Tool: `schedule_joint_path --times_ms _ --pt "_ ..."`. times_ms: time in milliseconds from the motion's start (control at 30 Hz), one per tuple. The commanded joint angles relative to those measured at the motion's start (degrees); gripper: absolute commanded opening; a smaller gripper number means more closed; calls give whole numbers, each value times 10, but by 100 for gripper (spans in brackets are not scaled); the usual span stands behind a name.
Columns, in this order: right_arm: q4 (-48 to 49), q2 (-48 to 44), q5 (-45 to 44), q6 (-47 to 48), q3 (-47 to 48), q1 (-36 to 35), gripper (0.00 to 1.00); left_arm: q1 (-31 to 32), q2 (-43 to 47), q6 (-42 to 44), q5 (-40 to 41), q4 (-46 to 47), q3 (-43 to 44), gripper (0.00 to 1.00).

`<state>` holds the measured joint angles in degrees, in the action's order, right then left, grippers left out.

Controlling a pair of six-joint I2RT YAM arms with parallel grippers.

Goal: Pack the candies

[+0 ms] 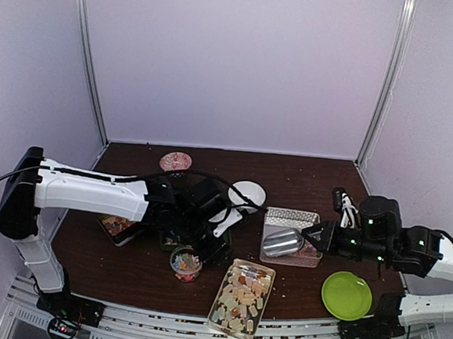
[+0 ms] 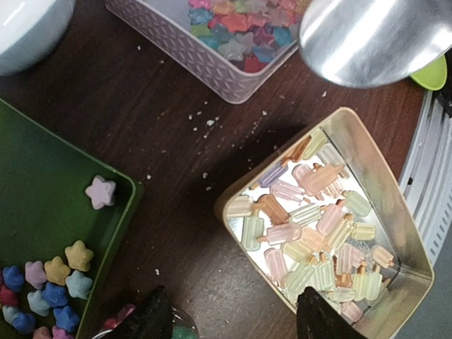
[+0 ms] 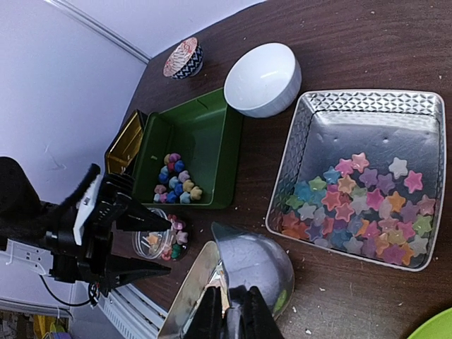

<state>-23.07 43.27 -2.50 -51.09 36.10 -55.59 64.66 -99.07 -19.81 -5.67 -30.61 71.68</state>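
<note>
Pastel star candies [image 3: 353,205] lie in a silver mesh tray [image 3: 367,102]; more stars [image 3: 176,178] lie in a green tray [image 3: 201,134]. Popsicle-shaped candies [image 2: 311,226] fill a metal tin [image 1: 241,299]. A small clear cup [image 1: 186,264] holds a few candies. My left gripper [image 1: 204,250] is open and empty, its fingertips [image 2: 152,319] low over the table between the cup and the tin. My right gripper [image 3: 236,318] is shut on a shiny metal scoop [image 3: 261,258], held above the silver tray [image 1: 293,219].
A white bowl [image 1: 248,195] and a small patterned bowl [image 1: 175,161] stand at the back. A gold tin [image 3: 126,141] lies left of the green tray. A lime plate [image 1: 347,295] sits front right. Pale crumbs dot the dark table.
</note>
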Motion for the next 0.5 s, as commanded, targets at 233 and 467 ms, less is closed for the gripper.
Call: schedule_joint_path --times_ms 233,467 --pt "-8 -59 -86 -10 -17 -3 0 4 -121 7 -2 -56 112 50" --pt "-30 -86 -104 5 -10 0 0 13 -168 25 10 -83 160 42"
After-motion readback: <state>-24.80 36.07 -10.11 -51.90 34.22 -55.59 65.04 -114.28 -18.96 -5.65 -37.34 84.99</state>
